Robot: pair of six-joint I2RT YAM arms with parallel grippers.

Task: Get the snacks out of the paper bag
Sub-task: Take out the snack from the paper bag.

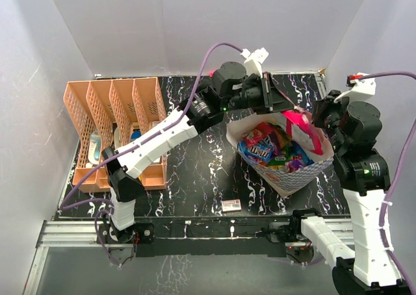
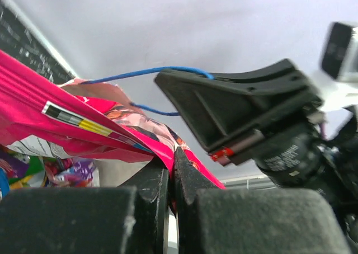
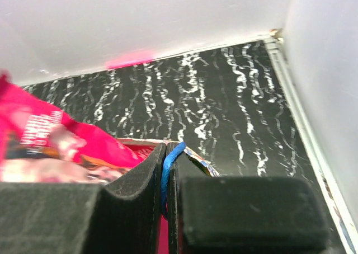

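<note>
Clamping the left gripper [image 2: 173,156] tight on a magenta-pink snack packet [image 2: 61,111], hanging over the far rim of the paper bag [image 1: 296,177]. Pinching the right gripper [image 3: 166,153] closed on the bag's blue cord handle [image 3: 172,159]. Showing the other snacks [image 1: 268,149] heaped inside the open bag, sitting at the right of the black marbled table [image 1: 195,178].

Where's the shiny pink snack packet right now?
In the top view, the glossy magenta-pink snack packet hangs right of centre, above the far rim of the blue-and-white checkered paper bag, pinched in the left gripper's shut jaws.
</note>
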